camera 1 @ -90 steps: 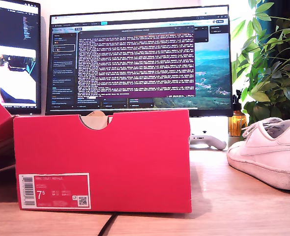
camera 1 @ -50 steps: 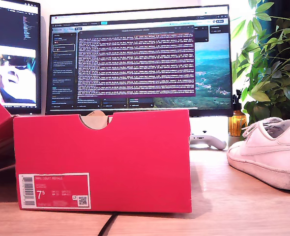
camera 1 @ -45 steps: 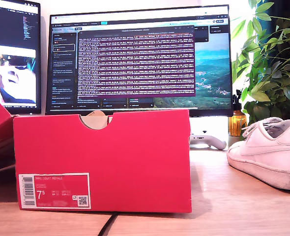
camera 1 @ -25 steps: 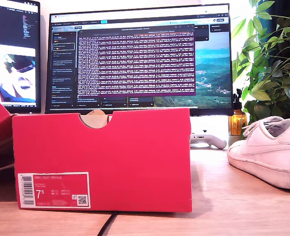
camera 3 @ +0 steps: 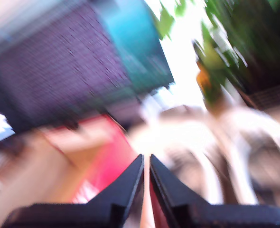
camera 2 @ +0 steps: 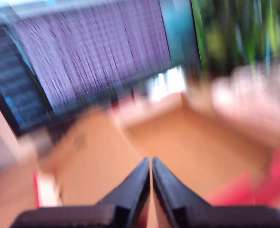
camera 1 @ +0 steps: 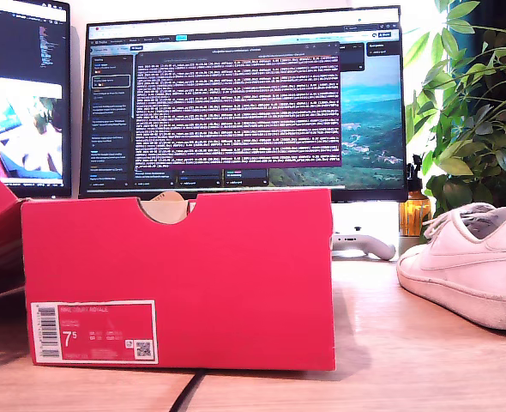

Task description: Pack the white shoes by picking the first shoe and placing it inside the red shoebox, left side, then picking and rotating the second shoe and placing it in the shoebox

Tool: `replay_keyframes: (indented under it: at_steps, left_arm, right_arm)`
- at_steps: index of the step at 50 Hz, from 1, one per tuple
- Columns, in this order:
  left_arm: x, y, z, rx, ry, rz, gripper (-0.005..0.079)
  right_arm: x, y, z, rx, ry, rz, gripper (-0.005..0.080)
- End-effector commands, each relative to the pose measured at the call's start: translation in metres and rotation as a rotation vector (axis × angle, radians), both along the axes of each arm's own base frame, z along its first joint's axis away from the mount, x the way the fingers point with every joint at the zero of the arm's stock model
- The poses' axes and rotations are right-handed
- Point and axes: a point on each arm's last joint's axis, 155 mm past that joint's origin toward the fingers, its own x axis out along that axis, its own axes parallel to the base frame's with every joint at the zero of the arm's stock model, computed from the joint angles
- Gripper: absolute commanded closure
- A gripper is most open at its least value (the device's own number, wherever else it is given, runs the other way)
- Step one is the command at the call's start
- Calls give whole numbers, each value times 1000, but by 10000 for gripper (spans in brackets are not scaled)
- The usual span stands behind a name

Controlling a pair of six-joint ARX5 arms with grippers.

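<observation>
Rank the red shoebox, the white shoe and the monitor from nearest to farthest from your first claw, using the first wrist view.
1. Red shoebox: just under my first claw.
2. White shoe: beyond the box wall, blurred.
3. Monitor: behind the box, farthest.

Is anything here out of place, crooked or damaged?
Nothing looks damaged or spilled. The red shoebox stands upright and one white shoe sits flat on the desk at the exterior view's right. Both wrist views are heavily motion-blurred, so finer detail is unreadable.

Office desk: monitors, potted plant.
</observation>
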Motion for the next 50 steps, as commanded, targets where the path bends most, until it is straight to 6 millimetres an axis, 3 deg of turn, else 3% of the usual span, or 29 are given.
replay_keyframes:
  at_steps: [1, 10, 22, 27, 38, 44, 50]
  left_arm:
    - [2, 4, -13, 112, 27, -9, 762]
    - [4, 0, -55, 301, 149, -96, 762]
    - [-3, -15, -102, 526, 264, -240, 762]
    - [-5, -17, -120, 639, 305, -264, 762]
    - [6, -30, -143, 791, 314, -287, 762]
    - [21, -32, -152, 816, 326, -231, 762]
    - [25, -35, -165, 836, 360, -239, 762]
  right_arm:
    - [5, -1, 9, -9, 17, -8, 765]
    - [21, 0, -6, -92, 181, 11, 765]
    - [56, 2, 11, -144, 309, 32, 765]
    - [64, 3, 7, -165, 402, 44, 765]
    - [73, 5, 2, -260, 569, 112, 762]
    - [71, 5, -5, -283, 668, 135, 716]
    - [71, 6, -12, -285, 741, 150, 577]
